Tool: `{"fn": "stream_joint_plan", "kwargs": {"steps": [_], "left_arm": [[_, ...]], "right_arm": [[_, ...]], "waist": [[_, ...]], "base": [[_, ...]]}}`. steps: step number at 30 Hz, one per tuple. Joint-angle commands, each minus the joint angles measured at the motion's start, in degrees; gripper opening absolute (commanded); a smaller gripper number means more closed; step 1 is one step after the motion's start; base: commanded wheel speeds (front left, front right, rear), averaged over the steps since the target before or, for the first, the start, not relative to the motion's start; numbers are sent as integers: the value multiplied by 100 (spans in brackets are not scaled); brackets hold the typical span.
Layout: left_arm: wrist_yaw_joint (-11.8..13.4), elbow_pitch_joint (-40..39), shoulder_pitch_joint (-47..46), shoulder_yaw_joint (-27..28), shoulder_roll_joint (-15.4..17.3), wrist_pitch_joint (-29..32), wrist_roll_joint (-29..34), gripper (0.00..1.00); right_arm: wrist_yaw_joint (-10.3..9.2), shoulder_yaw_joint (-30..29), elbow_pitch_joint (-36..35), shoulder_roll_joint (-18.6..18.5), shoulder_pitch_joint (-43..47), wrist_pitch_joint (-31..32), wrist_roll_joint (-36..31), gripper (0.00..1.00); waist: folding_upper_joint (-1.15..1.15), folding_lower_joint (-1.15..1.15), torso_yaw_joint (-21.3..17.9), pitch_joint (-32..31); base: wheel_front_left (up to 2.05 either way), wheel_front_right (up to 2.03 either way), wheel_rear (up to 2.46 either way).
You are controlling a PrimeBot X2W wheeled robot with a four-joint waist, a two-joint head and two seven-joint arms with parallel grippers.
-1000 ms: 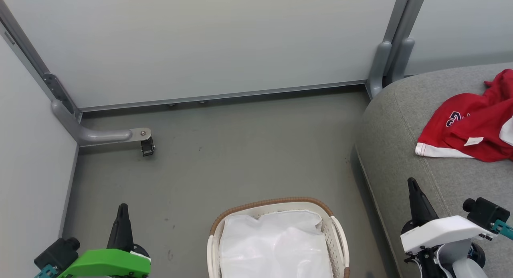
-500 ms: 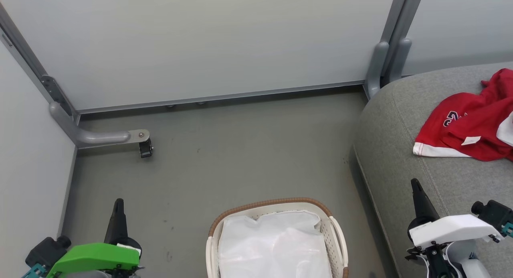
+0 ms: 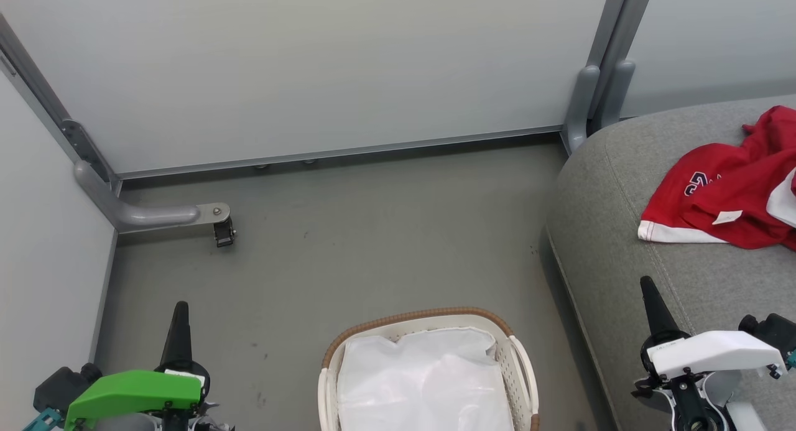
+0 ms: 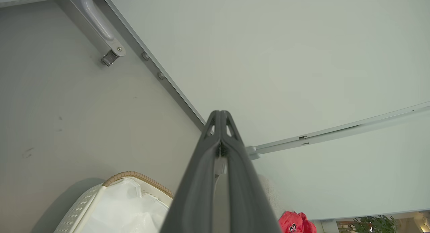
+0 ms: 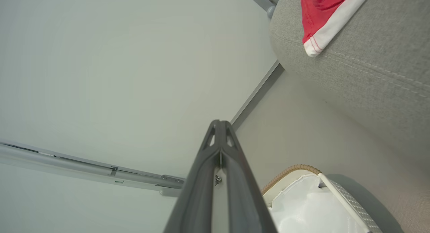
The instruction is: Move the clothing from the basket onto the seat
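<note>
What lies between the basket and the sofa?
A strip of bare grey floor separates the basket from the sofa, seen in the head view.

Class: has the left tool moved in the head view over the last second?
Yes. The left tool has drifted slightly left, widening its gap to the basket, which has barely shifted there.

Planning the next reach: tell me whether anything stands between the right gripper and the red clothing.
Nothing visible does. The right gripper, shut, hangs near the front edge of the seat; only bare grey upholstery lies between it and the clothing farther back.
</note>
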Motion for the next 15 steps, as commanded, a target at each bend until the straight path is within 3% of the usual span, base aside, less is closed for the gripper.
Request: {"fn": "stream_joint_plan", "kwargs": {"steps": [1, 15], "left_arm": [[-42, -75, -162, 50, 37, 38, -166, 0], [-55, -80, -242, 149, 37, 246, -854, 0]], "right_arm": [[-4, -37, -42, -32, -127, 48, 185, 0], [-5, -112, -32, -37, -136, 248, 974, 0]], "waist": [[32, 0, -4, -2], [39, 0, -39, -20]], "base": [[0, 0, 0], [0, 0, 0]]}}
